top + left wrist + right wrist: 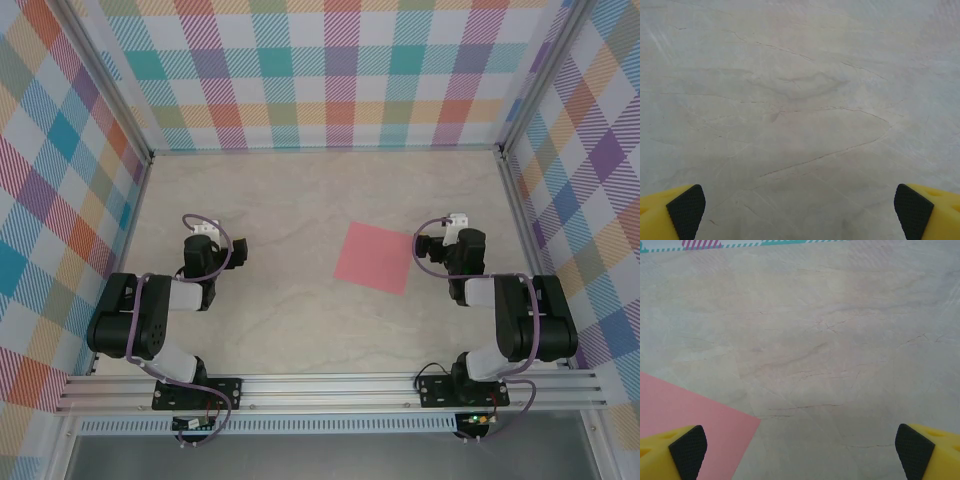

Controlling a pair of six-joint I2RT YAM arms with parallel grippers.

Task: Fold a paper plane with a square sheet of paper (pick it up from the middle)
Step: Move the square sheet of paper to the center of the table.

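At the near edge, an aluminium rail (330,385) carries two black arms bolted side by side. The left arm (150,320) folds back on itself over the pale, marble-veined surface (290,190). The left jaws stand wide open above a bare stretch of it, gripping nothing; their yellow fingers, tipped with black pads (686,210), sit at either lower corner of the wrist view. The right arm (510,320) mirrors the pose, and the right jaws are likewise spread wide and hold nothing as they hover over the surface. The square sheet of paper (374,257), salmon pink and unfolded, lies flat between the two arms, well apart from the left one and just beside the right wrist. In the right wrist view one corner of the sheet reaches in beneath the fingertip on that view's left. Beyond, the surface runs to pastel plaid walls (330,70) that close in three sides.
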